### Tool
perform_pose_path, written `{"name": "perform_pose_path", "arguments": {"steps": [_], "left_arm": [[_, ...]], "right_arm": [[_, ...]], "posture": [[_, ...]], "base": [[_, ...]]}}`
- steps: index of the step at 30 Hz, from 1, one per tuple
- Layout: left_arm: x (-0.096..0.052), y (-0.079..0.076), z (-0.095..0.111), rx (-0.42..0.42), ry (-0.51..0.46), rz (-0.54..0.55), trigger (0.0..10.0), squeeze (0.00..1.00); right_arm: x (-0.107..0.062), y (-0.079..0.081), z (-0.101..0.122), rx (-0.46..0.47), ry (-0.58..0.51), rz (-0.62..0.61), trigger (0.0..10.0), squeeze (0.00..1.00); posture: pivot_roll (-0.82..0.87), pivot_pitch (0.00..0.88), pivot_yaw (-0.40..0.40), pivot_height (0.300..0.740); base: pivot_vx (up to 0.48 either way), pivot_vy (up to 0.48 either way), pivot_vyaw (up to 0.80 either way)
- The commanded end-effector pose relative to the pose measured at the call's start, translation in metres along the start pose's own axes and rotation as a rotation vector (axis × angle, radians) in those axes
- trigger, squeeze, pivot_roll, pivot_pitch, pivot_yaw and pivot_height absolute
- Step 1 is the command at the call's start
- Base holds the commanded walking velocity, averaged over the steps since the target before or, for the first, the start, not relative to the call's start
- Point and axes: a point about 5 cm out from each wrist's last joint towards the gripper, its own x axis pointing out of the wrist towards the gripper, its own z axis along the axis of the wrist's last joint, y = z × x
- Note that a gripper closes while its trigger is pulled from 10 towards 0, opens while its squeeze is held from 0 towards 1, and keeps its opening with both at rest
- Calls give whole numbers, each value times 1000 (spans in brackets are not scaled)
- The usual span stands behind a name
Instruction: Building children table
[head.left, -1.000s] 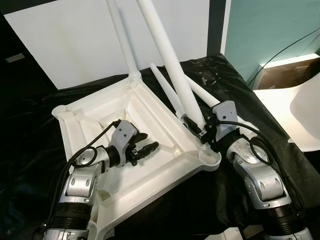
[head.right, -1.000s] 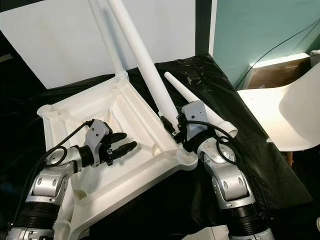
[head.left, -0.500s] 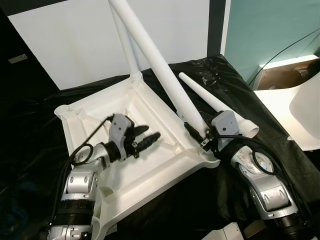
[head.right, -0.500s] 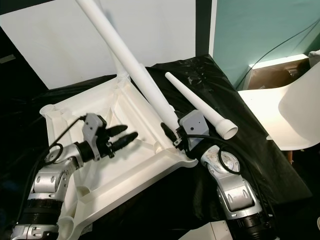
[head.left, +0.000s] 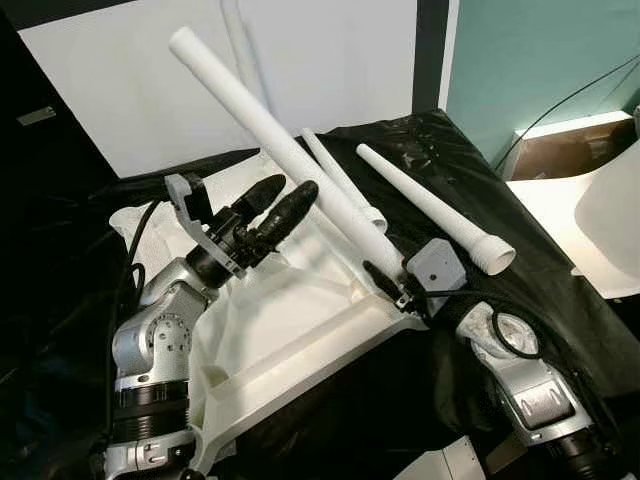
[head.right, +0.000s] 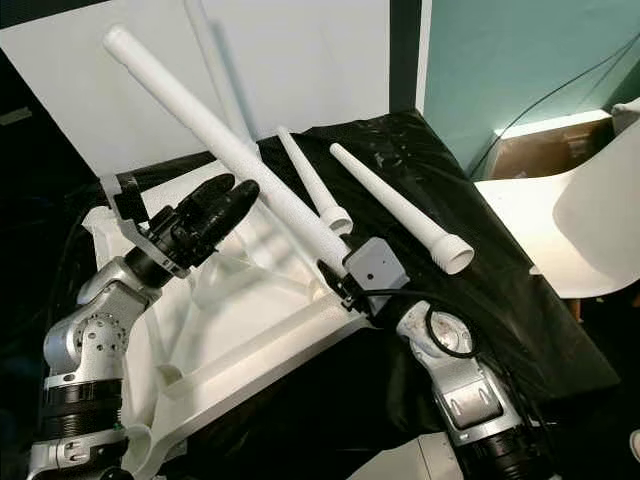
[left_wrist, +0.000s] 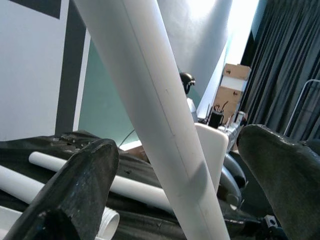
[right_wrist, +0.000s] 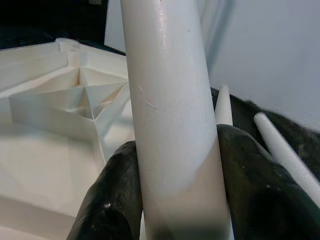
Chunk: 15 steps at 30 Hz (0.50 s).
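Observation:
The white table top (head.left: 300, 330) lies upside down on a black cloth. My right gripper (head.left: 378, 278) is shut on the thick end of a long white leg (head.left: 270, 130), just above the top's near right corner. That leg slants up and to the left. My left gripper (head.left: 290, 192) is raised and open beside the leg's middle. In the left wrist view its two fingers (left_wrist: 80, 190) stand on either side of the leg (left_wrist: 160, 115) without touching it. In the right wrist view both black fingers (right_wrist: 115, 195) press on the leg (right_wrist: 170, 115). Another leg (head.left: 240, 50) stands at the far corner.
Two loose white legs (head.left: 430, 205) (head.left: 340, 180) lie on the black cloth (head.left: 470, 160) behind the top. A white chair (head.left: 610, 230) and a cardboard box (head.left: 570, 150) stand at the right. A white board (head.left: 120, 100) leans behind.
The leg in my right gripper has tipped from steep to slanting low toward the left. My left gripper has risen out of the table top's hollow up to the leg.

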Motion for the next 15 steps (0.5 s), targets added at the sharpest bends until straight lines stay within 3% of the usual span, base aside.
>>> {"name": "perform_pose_path", "arguments": {"steps": [1,3,4,9,13,14,15], "left_arm": [[0,3,-1,-11,12,19,10000,196],[0,3,-1,-11,12,19,10000,196],[4,5,-1,-34,-8,39,10000,0],[12,8,-1,-39,-22,72,10000,0],[20,8,5,-62,-98,85,10000,0],[22,7,12,-84,-156,70,0,0],[23,6,17,-99,-193,57,0,0]], "right_arm": [[4,3,5,-64,-33,26,10000,0],[4,3,5,-64,-33,26,10000,0],[3,5,5,-106,-42,35,10000,0],[3,6,5,-130,-49,29,10000,0],[2,7,-1,-132,-27,27,10000,0],[1,8,-3,-130,-14,25,10000,0],[1,8,-5,-131,-8,23,10000,0]], "posture": [[-142,0,128,740],[-142,0,128,740],[-141,0,128,740],[-141,0,126,740],[-146,0,129,740],[-148,0,130,740],[-148,0,130,740]], "base": [[0,0,0],[0,0,0],[0,0,0],[0,0,0],[0,0,0],[0,0,0],[0,0,0]]}}
